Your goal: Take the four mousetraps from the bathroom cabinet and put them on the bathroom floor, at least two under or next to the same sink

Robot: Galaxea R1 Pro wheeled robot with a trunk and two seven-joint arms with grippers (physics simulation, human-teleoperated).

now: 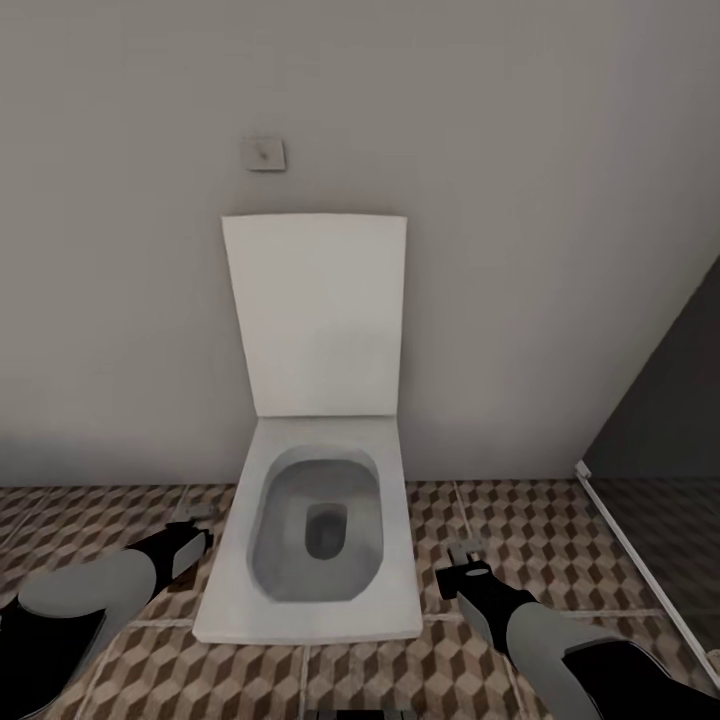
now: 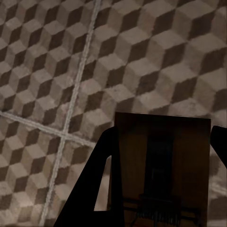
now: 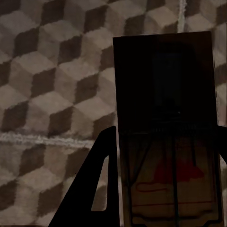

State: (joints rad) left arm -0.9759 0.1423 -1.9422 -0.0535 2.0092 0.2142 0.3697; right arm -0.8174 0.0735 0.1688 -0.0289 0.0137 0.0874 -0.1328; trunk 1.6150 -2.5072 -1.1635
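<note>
Mousetraps are clamped one in each gripper, though from the head camera they are too small to make out. That view faces a plain grey wall with a white toilet (image 1: 315, 520) against it, lid raised, and a small square flush plate (image 1: 263, 154) above. The bathroom floor (image 1: 520, 540) of brown, beige and white cube-pattern tiles runs to the wall, and a dark glass partition (image 1: 665, 480) stands at the right. The left gripper (image 1: 195, 522) and the right gripper (image 1: 465, 562) hover low on either side of the bowl.

The left wrist camera shows a mousetrap (image 2: 163, 165), a dark-brown slab, pinched between the black fingers (image 2: 94, 189) above the tiles and pale grout lines.

The right wrist camera shows another mousetrap (image 3: 170, 127), with its wire spring and a red mark visible, gripped between that arm's fingers (image 3: 92, 189) over the same patterned floor.
</note>
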